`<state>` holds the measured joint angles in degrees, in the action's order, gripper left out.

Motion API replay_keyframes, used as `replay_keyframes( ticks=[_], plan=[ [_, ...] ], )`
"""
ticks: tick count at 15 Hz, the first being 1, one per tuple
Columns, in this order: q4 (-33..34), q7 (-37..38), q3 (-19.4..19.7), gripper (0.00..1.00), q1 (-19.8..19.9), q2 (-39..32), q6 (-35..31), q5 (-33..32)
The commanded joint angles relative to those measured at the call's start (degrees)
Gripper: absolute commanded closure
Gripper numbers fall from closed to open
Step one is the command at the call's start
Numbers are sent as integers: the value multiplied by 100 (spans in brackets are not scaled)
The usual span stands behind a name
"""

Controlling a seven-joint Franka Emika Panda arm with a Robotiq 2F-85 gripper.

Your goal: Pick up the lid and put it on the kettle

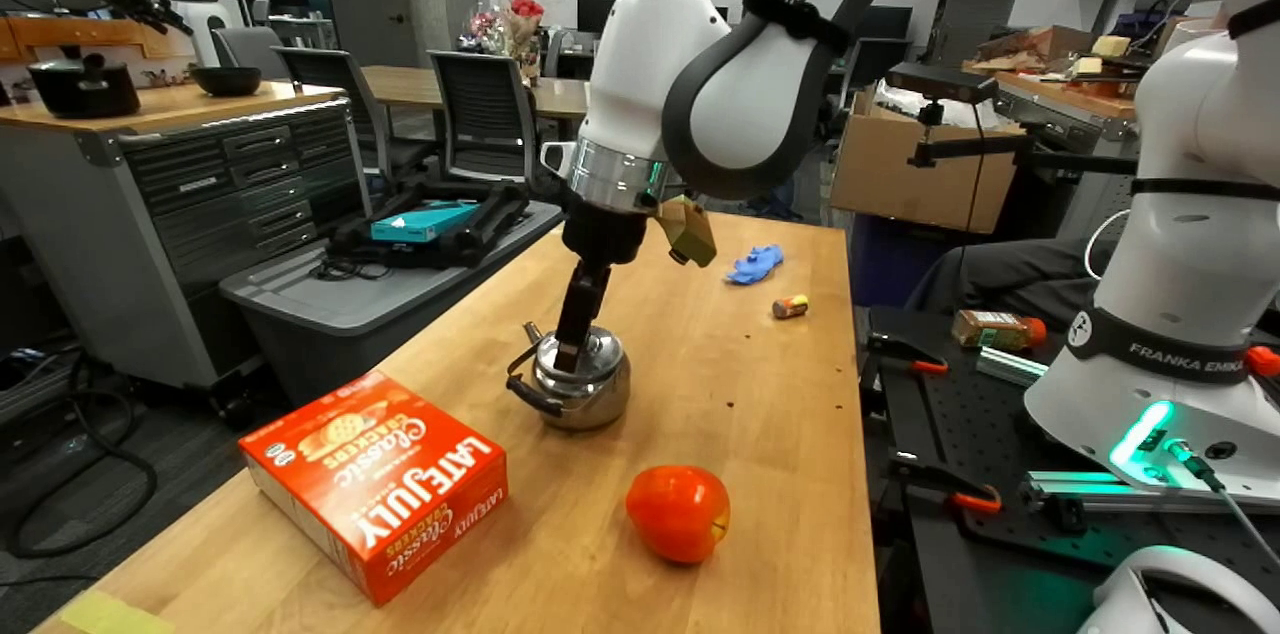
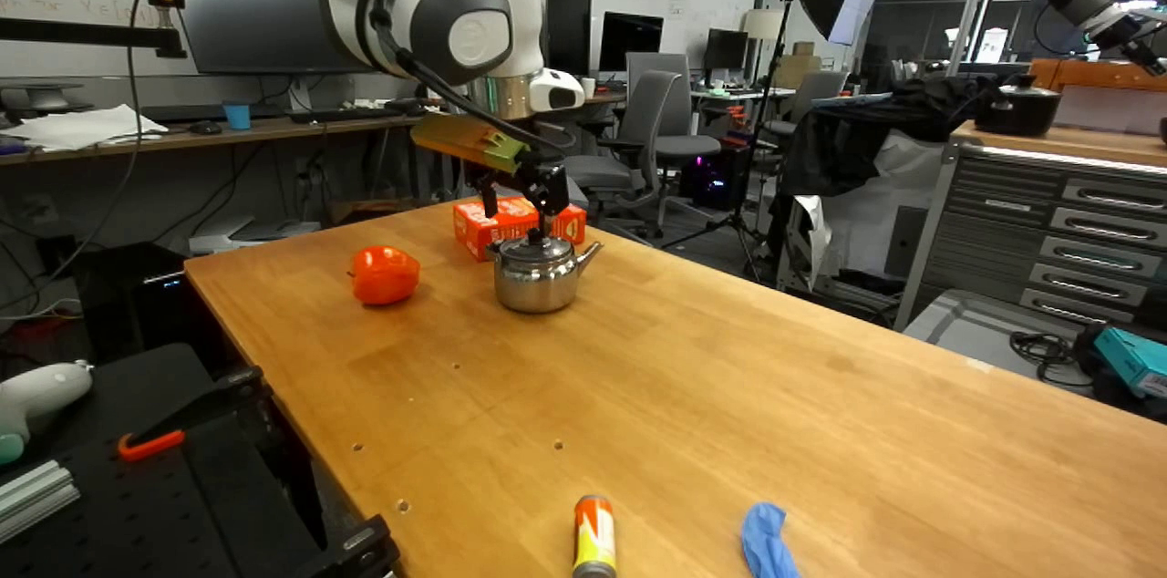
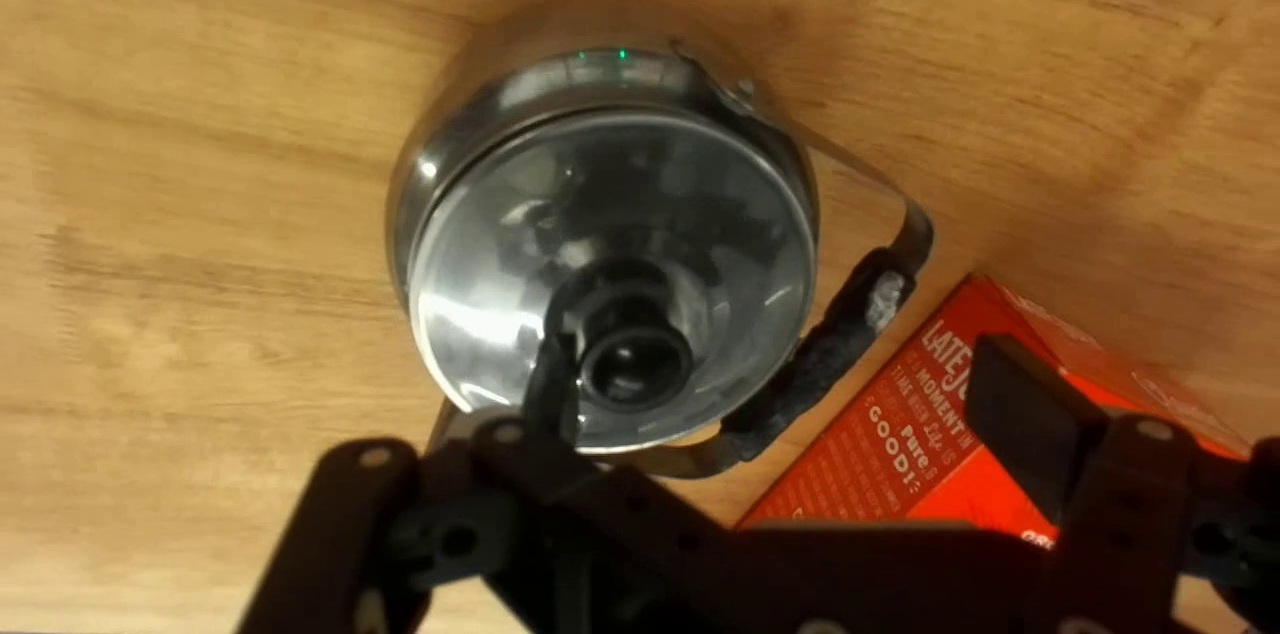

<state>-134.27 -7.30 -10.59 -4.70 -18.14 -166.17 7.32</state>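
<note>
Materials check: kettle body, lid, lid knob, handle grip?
Kettle body: polished metal, likely stainless steel; mirror-like reflections.
Lid: similar shiny metal; bright highlights.
Lid knob: glossy black, probably plastic; sharp glint.
Handle grip: mostly dull black, uneven surface with a pale patch; maybe rubber or tape, cannot tell which.

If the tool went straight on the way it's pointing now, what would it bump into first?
Most likely the lid on the kettle: one finger of the open tool points down beside the lid's black knob. Depth is unclear, so that finger may already be touching.
</note>
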Motion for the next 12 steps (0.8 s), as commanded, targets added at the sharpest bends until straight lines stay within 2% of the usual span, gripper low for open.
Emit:
replay_keyframes(
  ticks=[1,12],
  plan=[
    [-37,71,-45,0,42,37,-5,-47],
    [-81,84,-48,0,61,66,-50,-35]
  ],
)
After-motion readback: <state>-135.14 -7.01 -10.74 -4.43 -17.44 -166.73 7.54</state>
